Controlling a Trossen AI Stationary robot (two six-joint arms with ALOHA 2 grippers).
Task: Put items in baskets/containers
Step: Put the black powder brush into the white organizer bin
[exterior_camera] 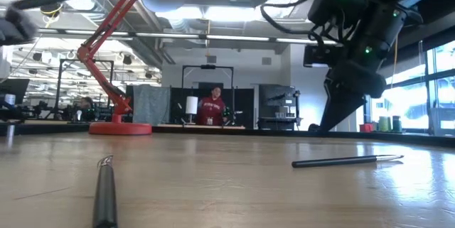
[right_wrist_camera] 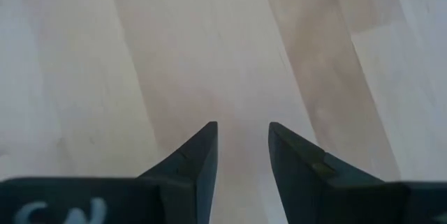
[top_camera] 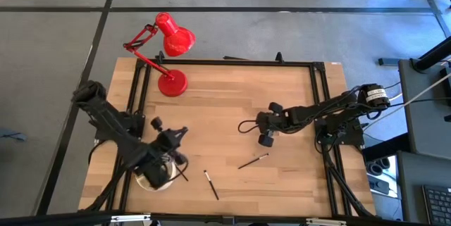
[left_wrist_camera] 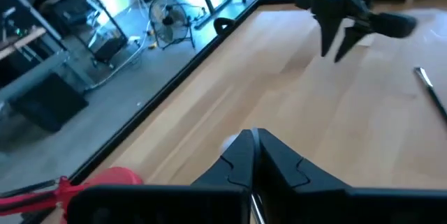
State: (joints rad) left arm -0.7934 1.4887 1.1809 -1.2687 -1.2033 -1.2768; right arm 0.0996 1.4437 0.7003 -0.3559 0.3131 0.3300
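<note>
The cream dish (top_camera: pixel 149 181) sits near the table's near-left corner, mostly hidden under my left arm. A dark brush (top_camera: pixel 182 174) sticks out over its right rim. Two more brushes lie flat on the wood, one (top_camera: pixel 211 184) (exterior_camera: pixel 105 194) toward the near edge and one (top_camera: pixel 252 160) (exterior_camera: pixel 348 161) right of the middle. My left gripper (top_camera: pixel 180 134) (left_wrist_camera: pixel 253 139) is raised just beyond the dish, pointing toward the far right, fingers shut. A thin silver item with a pale end is held in its tips. My right gripper (top_camera: pixel 266 139) (right_wrist_camera: pixel 242 144) points down, open, over bare wood just beyond the second brush.
A red desk lamp stands on its round base (top_camera: pixel 173 83) (exterior_camera: pixel 119 128) near the far-left corner, its head (top_camera: pixel 175 36) hanging out past the far edge. A black frame (top_camera: pixel 232 62) rims the table. Bare wood lies between the two arms. People show in the room behind.
</note>
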